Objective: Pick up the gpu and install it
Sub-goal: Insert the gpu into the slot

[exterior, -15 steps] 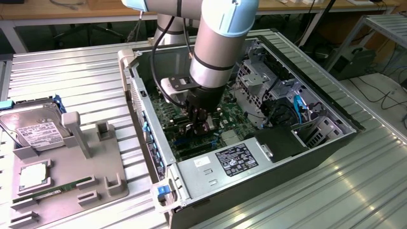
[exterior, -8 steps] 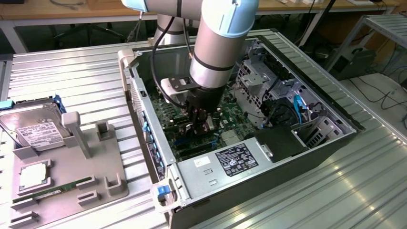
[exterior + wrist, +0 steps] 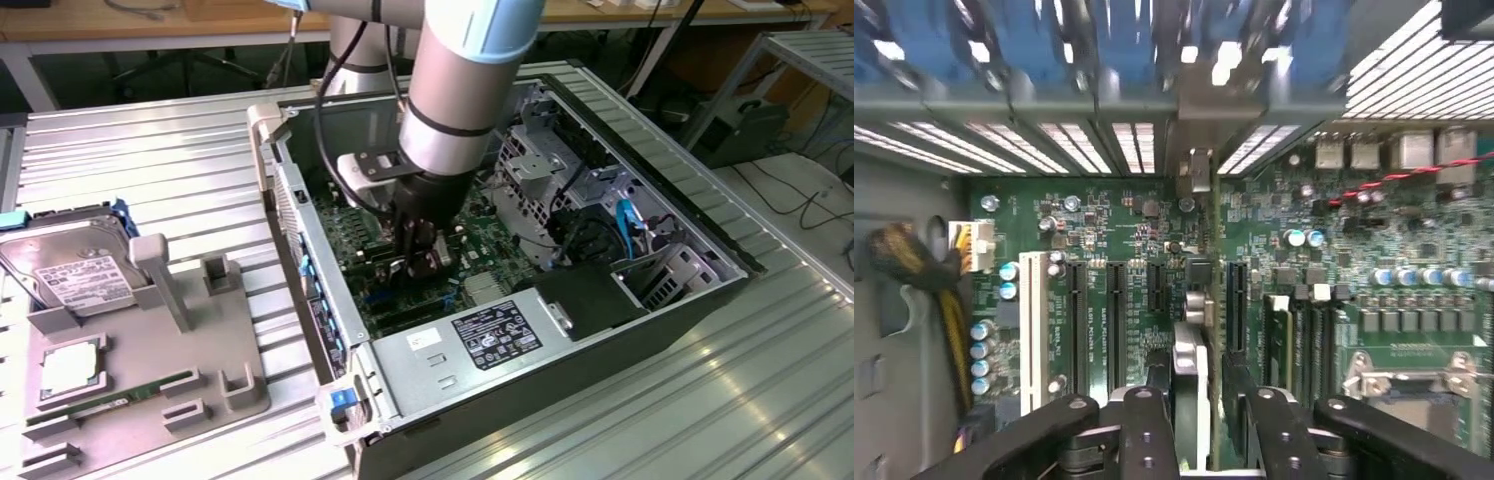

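Gpu point(image 3: 1192, 375) edge-on between part-open fingers of gripper point(image 3: 1199, 430), inside open computer case point(image 3: 694, 290). Card's long axis seen running along motherboard point(image 3: 1414, 260) slots (bracket end toward rear wall), just above board.

The arm point(image 3: 461, 90) reaches down into the open computer case point(image 3: 534, 300), its gripper point(image 3: 424, 262) low over the green motherboard point(image 3: 387, 275).
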Robot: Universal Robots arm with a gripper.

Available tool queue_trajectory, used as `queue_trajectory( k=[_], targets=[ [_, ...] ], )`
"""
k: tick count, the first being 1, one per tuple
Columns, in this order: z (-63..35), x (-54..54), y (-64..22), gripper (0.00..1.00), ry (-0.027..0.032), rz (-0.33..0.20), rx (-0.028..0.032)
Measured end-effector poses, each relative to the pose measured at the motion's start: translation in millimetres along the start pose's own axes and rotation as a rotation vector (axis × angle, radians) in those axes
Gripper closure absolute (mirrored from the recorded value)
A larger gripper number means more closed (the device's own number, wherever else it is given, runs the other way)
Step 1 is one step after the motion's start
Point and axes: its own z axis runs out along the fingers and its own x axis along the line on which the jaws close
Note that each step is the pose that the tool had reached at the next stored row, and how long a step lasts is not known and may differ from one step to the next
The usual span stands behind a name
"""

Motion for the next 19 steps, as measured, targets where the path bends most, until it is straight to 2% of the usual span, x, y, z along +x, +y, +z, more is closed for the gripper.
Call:
queue_trajectory(
  k=[4, 6, 9, 11, 12, 14, 19],
  targets=[
    [-20.0, -1.2, 1.1, 0.65, 0.0003, 0.000, 0.0041],
    [-26.1, -1.8, 1.5, 0.65, 0.0008, 0.000, 0.0054],
    [-26.6, -2.1, 1.5, 0.67, 0.0007, 0.000, 0.0058],
    [-26.6, -2.1, 1.5, 0.80, 0.0007, 0.000, 0.0058],
    [-26.7, -2.1, 1.5, 0.80, 0.0008, 0.000, 0.0057],
    [-26.7, -2.1, 1.5, 0.89, 0.0008, 0.000, 0.0057],
    [-26.7, -2.1, 1.5, 0.89, 0.0009, 0.000, 0.0057]
  ],
)
